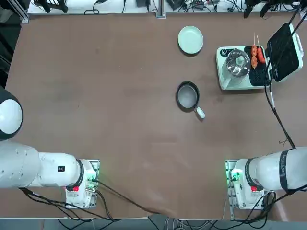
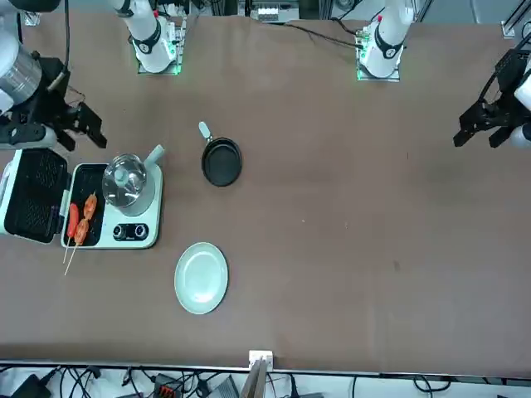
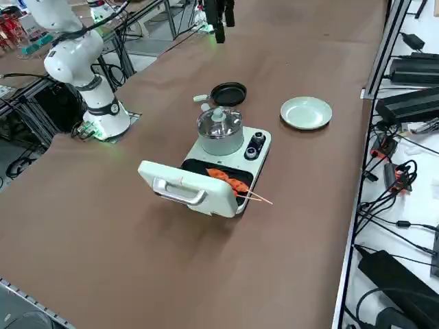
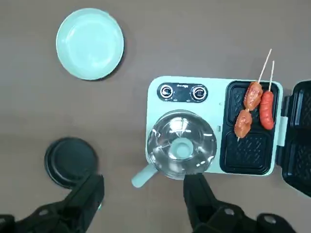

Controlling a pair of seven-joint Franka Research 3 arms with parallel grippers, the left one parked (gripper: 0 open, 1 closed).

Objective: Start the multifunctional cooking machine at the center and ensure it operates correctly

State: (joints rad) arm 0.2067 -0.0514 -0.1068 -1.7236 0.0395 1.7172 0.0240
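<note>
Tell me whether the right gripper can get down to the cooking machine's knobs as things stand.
Probably yes. The right gripper hangs above the cooking machine with jaws open, and nothing covers the two knobs beside the glass-lidded pot.

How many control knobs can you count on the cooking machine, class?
2. Both knobs sit side by side on the front panel of the cooking machine, beside the glass-lidded pot: one at the panel's outer end, the other nearer the grill plate.
</note>
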